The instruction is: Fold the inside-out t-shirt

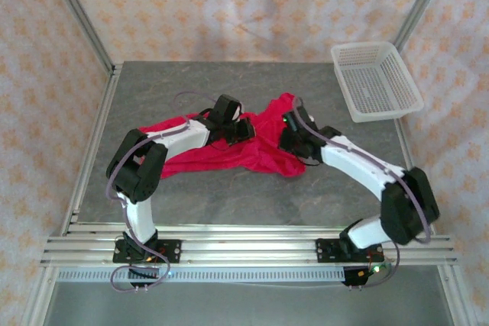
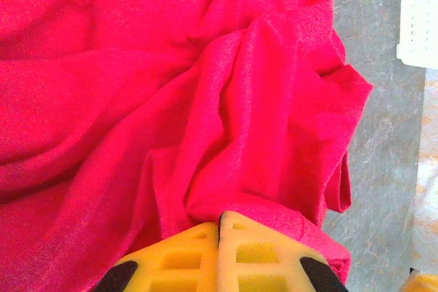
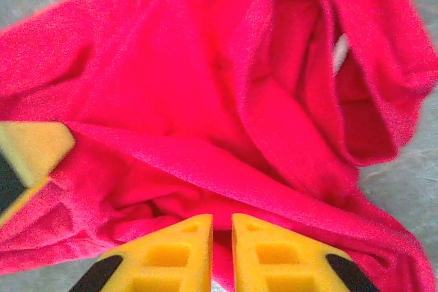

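Observation:
The inside-out t-shirt [image 1: 256,152] lies crumpled in the middle of the table, bright red and bunched into folds [image 2: 205,100]. My left gripper [image 1: 248,129] rests on its upper middle; the yellow pads [image 2: 220,218] are pressed together with a ridge of cloth rising from their tips. My right gripper [image 1: 289,140] sits at the shirt's right side. Its pads [image 3: 220,218] stand a narrow slit apart with red cloth in the gap. A small pale tag [image 3: 340,52] peeks from a fold at the upper right. The left gripper's yellow finger [image 3: 27,147] shows at the left edge.
A white plastic basket [image 1: 386,114] stands at the table's back right corner, its edge [image 2: 417,11] well clear of the shirt. Grey tabletop [image 1: 229,196] runs in front of the shirt. Metal frame posts and patterned curtains enclose the table.

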Available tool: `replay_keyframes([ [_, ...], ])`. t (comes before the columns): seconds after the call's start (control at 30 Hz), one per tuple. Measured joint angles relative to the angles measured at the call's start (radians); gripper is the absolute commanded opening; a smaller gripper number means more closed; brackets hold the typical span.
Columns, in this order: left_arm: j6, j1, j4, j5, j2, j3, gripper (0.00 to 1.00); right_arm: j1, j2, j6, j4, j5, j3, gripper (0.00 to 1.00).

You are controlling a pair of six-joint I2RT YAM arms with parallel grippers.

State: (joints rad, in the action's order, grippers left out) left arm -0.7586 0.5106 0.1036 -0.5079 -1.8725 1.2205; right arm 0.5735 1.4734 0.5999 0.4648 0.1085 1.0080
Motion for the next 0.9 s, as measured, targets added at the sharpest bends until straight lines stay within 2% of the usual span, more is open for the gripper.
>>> replay_keyframes([
  [0.23,0.004,0.0,0.015,0.005,0.0,0.0,0.0,0.039,0.161,-0.026,0.011,-0.006,0.024,0.46],
  [0.33,0.007,0.0,0.017,0.01,0.0,0.0,0.0,0.04,0.195,-0.022,0.009,-0.016,0.024,0.48],
  [0.4,0.008,0.0,0.018,0.011,0.0,0.0,0.0,0.04,0.214,-0.021,0.006,-0.02,0.024,0.43],
  [0.43,0.008,0.0,0.018,0.011,0.0,0.0,0.0,0.04,0.223,-0.017,0.005,-0.024,0.024,0.35],
  [0.53,0.008,0.0,0.019,0.011,0.0,0.0,0.0,0.04,0.248,-0.019,0.009,-0.036,0.035,0.02],
  [0.7,0.023,-0.01,0.023,0.013,0.0,0.002,0.0,0.04,0.219,-0.031,0.071,-0.042,0.089,0.0],
  [0.77,0.026,-0.02,0.032,0.015,-0.003,0.009,0.0,0.04,0.142,-0.044,0.111,-0.042,0.104,0.0],
  [0.9,0.026,-0.031,0.041,0.018,-0.04,0.046,0.0,0.023,-0.121,-0.067,0.145,-0.018,0.116,0.0],
])
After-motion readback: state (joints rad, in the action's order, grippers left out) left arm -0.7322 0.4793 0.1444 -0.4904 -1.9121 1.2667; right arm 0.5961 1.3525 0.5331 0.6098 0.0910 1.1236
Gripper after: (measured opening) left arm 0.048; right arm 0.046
